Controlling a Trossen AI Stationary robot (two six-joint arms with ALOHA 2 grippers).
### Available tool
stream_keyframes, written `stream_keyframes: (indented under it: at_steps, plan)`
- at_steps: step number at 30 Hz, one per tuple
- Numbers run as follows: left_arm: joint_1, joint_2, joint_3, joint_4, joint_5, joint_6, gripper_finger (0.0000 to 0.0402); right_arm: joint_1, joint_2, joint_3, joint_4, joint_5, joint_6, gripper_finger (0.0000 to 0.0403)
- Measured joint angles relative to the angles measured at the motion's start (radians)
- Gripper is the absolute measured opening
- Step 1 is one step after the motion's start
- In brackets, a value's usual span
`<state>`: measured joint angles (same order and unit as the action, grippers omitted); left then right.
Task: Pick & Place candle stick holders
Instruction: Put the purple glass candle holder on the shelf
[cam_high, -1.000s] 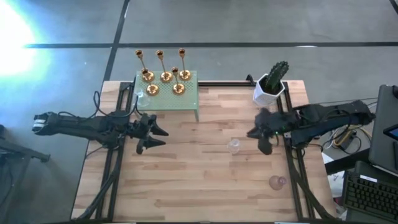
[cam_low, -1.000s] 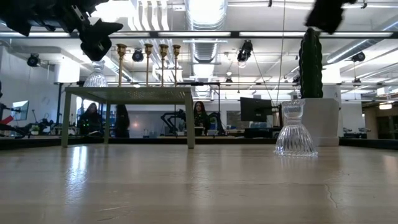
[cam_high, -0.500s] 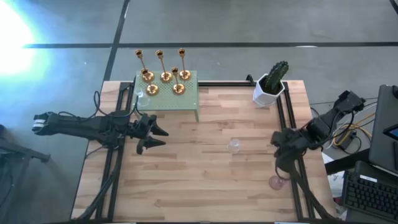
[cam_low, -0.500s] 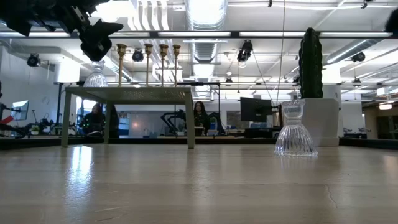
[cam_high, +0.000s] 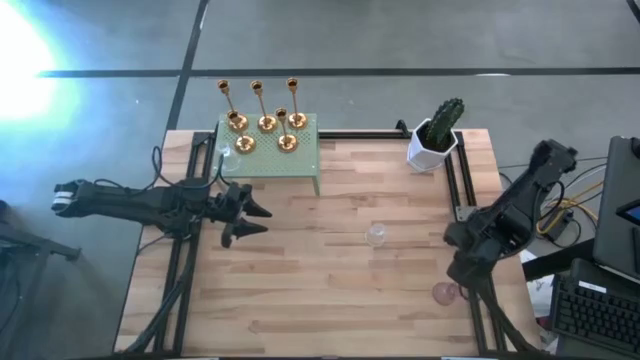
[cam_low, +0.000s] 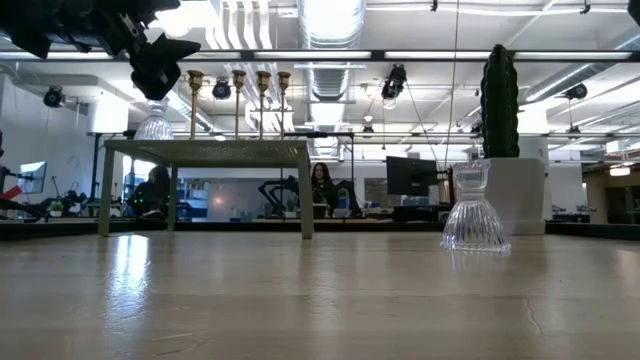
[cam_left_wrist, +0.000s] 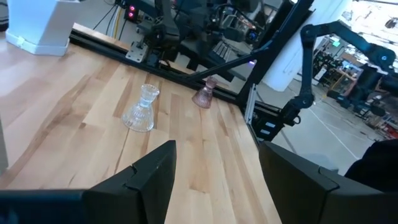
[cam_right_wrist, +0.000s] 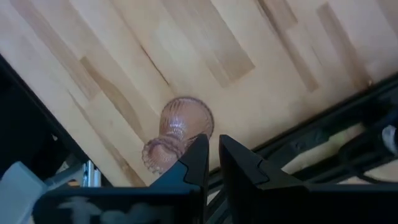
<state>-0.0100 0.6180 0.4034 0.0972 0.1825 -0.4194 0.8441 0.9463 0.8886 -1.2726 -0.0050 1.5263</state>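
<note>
My right tool (cam_right_wrist: 211, 157), fingers nearly together and empty, hangs over the pink glass holder (cam_right_wrist: 177, 134) near the tabletop (cam_high: 320, 300) edge. My left tool (cam_high: 250, 221) waits open beside the green stand (cam_high: 305, 165) of gold candlesticks (cam_high: 265, 110). A clear holder (cam_high: 376, 234) stands mid-tabletop.

The middle of the wooden table (cam_high: 320, 290) lay open, with one clear glass holder (cam_high: 376, 234) standing alone in it, right of centre. A wide bare lane ran along the near edge. At the far left a green raised stand (cam_high: 300, 165) carried the gold candlesticks (cam_high: 266, 122) and another clear glass holder (cam_high: 224, 152), crowding that corner. The cactus pot (cam_high: 433, 145) blocked the far right corner. A pinkish glass holder (cam_high: 444, 293) stood at the near right, just beside the black frame rail (cam_high: 478, 300), leaving little room on that side.
</note>
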Motion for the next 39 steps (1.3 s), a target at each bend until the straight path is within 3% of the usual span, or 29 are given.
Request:
stream_keyframes:
  at_steps: [7,13,30,39]
  plan:
    - [0.000,0.015,0.000,-0.012,-0.035,-0.001,0.0234,0.092,0.007,-0.039,0.113,-0.005,0.134,0.0034]
    - [0.000,0.022,0.000,-0.021,-0.035,-0.038,0.0234,0.147,0.066,-0.053,0.194,-0.010,0.151,0.0034]
    - [0.000,0.079,0.000,-0.025,-0.045,0.035,0.0234,0.155,0.241,-0.047,0.245,-0.082,0.144,0.0106]
    - [0.000,0.094,0.000,-0.027,-0.042,-0.005,0.0234,0.155,0.256,-0.061,0.246,-0.075,0.145,0.0090]
